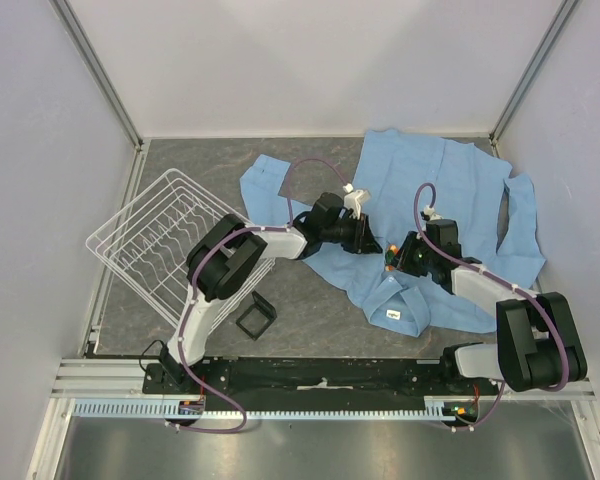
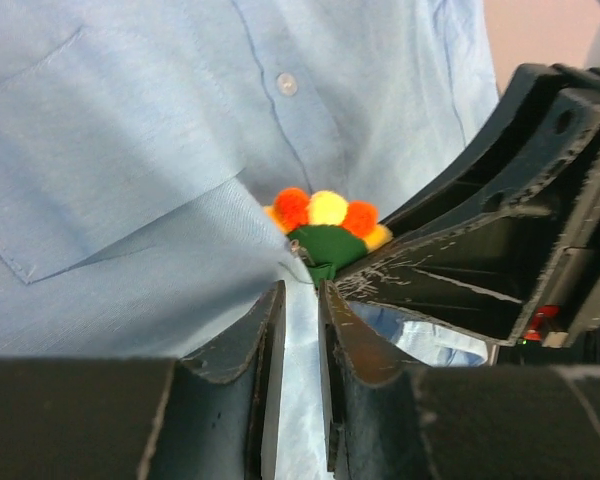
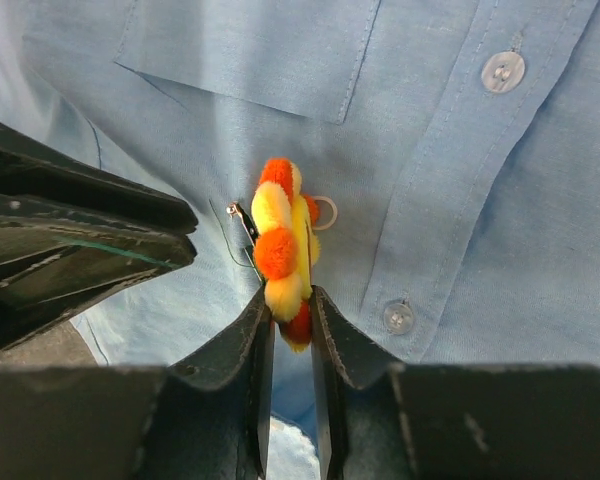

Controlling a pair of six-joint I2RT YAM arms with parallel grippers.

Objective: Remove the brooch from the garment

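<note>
The garment (image 1: pixel 450 190), a light blue shirt, lies spread at the back right of the table. The brooch (image 1: pixel 392 258), a small flower of orange and yellow pompoms on a green backing (image 2: pixel 325 215), sits on the shirt front between my two grippers. My right gripper (image 3: pixel 287 295) is shut on the brooch's lower edge (image 3: pixel 280 250), which stands edge-on to the cloth (image 3: pixel 460 180). My left gripper (image 2: pixel 300 290) is nearly shut just beside the brooch. In the top view the left gripper (image 1: pixel 372 243) and right gripper (image 1: pixel 398 258) nearly meet.
A white wire dish rack (image 1: pixel 165 235) stands tilted at the left of the table. A black square frame (image 1: pixel 256 314) lies near the front, by the left arm's base. The shirt's collar with a white label (image 1: pixel 391 313) points toward the front edge.
</note>
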